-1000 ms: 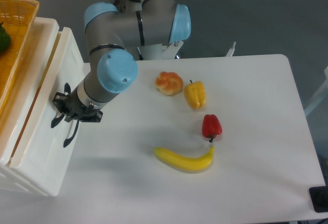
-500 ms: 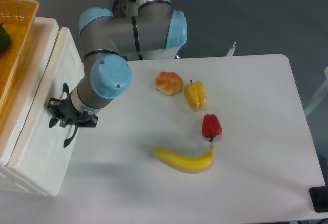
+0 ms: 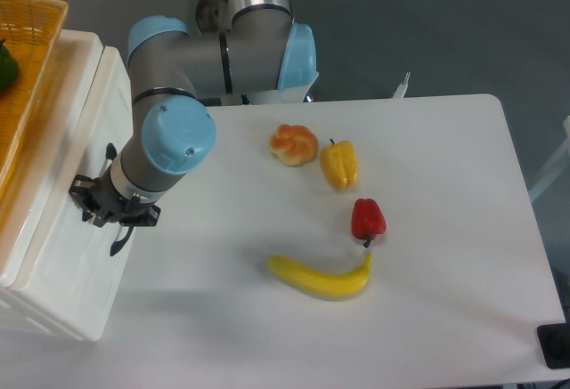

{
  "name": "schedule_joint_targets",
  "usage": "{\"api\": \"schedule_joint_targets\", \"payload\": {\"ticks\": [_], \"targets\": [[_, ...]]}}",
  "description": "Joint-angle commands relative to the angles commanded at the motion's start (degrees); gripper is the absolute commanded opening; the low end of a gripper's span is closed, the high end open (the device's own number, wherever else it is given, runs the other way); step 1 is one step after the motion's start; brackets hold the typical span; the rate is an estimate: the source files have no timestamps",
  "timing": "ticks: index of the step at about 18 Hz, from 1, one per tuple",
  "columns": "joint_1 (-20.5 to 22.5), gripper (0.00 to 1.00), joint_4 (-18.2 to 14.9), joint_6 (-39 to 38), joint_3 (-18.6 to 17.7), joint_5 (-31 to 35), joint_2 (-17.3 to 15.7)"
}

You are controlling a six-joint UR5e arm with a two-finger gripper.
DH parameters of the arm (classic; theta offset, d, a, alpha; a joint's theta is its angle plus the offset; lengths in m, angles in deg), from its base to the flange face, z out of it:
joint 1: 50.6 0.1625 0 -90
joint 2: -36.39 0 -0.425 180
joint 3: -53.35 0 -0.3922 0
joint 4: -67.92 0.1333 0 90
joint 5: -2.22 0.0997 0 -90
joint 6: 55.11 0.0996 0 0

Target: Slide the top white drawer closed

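The top white drawer (image 3: 114,95) sticks out a little to the right of the white cabinet (image 3: 76,60) at the left edge. Its black curved handle (image 3: 110,152) shows above and below my wrist. My gripper (image 3: 92,207) is pressed against the drawer front at the handle. Its black fingers are partly hidden by my wrist and lie against the front, so I cannot tell whether they are open or shut. The lower drawer front is hidden under the top one.
An orange woven basket (image 3: 31,60) with a green item sits on the cabinet top. On the white table (image 3: 445,184) lie a bread roll (image 3: 294,143), a yellow pepper (image 3: 339,164), a red pepper (image 3: 368,219) and a banana (image 3: 322,278).
My gripper has moved left, and the drawer front has gone left with it, narrowing its overhang from the cabinet. The items on the table have not moved.
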Motion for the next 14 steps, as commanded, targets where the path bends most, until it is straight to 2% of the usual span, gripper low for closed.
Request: {"api": "schedule_joint_targets", "payload": {"ticks": [6, 8, 10, 12, 14], "targets": [[-0.35, 0.11, 0.09, -0.09, 0.26, 0.0, 0.35], [0.17, 0.14, 0.0, 0.26, 0.7, 0.09, 0.44], [1.75, 0.23, 0.09, 0.61, 0.7, 0.78, 0.26], [3.77, 0.45, 0.09, 2.27, 0.7, 2.8, 0.09], [5.96, 0.51, 0.09, 2.98, 0.7, 3.77, 0.0]]}}
